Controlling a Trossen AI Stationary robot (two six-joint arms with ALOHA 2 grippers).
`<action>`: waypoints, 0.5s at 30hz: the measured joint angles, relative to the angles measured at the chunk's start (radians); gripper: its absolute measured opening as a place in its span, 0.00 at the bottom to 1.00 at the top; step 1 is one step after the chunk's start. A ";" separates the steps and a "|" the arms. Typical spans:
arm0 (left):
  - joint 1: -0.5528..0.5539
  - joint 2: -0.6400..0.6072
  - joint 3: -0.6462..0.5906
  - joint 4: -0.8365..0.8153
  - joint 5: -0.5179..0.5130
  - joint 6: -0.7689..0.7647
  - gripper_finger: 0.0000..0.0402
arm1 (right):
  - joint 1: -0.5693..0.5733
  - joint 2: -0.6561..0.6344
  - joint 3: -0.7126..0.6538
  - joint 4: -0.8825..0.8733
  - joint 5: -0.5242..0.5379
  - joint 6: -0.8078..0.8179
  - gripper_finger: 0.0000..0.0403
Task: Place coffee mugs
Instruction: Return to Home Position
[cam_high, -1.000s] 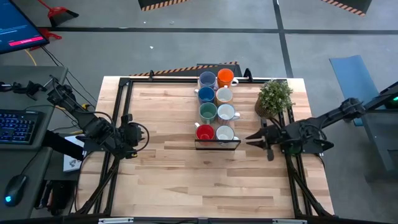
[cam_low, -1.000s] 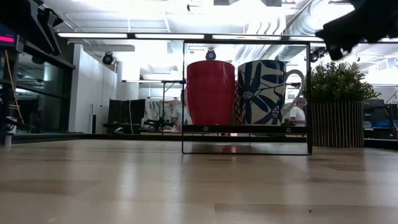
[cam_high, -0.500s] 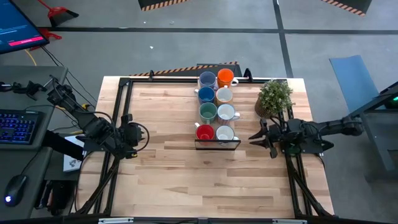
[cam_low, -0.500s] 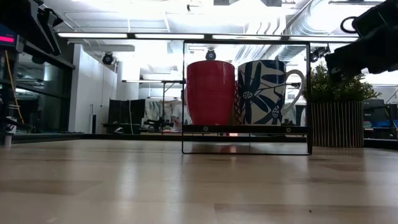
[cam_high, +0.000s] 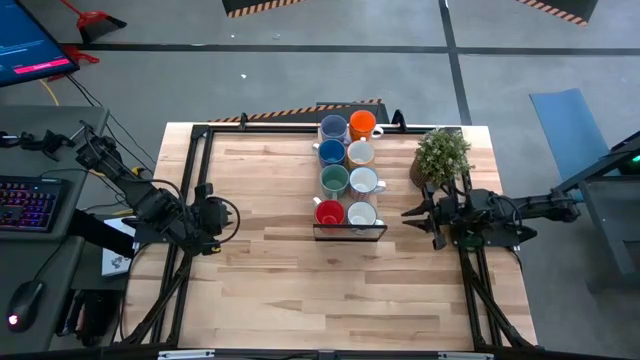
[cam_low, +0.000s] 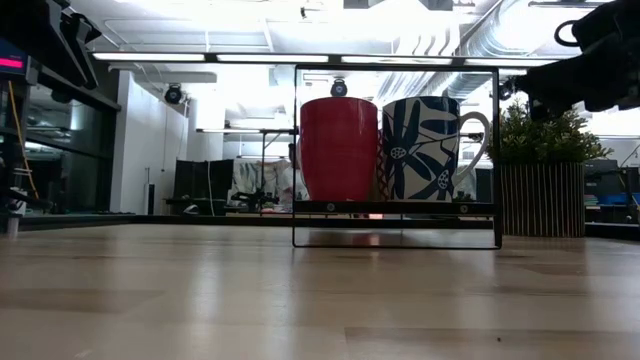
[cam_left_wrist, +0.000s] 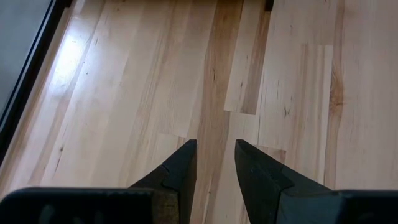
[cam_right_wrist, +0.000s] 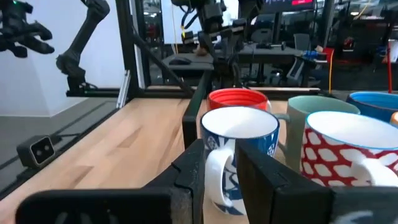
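Eight mugs (cam_high: 336, 178) stand in the rack (cam_high: 350, 233) at the far middle of the counter (cam_high: 260, 290), in two files of four, packed touching, probably so that all fit inside the frame; the red mug (cam_high: 329, 212) and patterned mug (cam_high: 361, 214) close the near end; most handles of the right file turn outward, towards the side the right tool (cam_high: 408, 215) works from. That tool hangs just beside the plant (cam_high: 441, 155), touching neither plant nor rack, fingers slightly parted, grasping nothing; the left tool (cam_high: 225, 218) hovers over the counter's left edge, likewise parted and unladen. Placement is judged complete; only parking the right tool remains.
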 joint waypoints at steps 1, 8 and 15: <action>0.000 0.000 0.000 -0.001 0.000 0.000 0.25 | 0.000 0.003 0.000 0.000 0.000 0.000 0.18; 0.000 0.000 0.000 0.000 0.000 0.000 0.25 | 0.000 0.006 0.000 0.000 0.002 0.000 0.18; 0.000 0.000 0.000 0.000 0.000 0.000 0.25 | 0.000 0.006 0.000 -0.001 0.002 0.000 0.18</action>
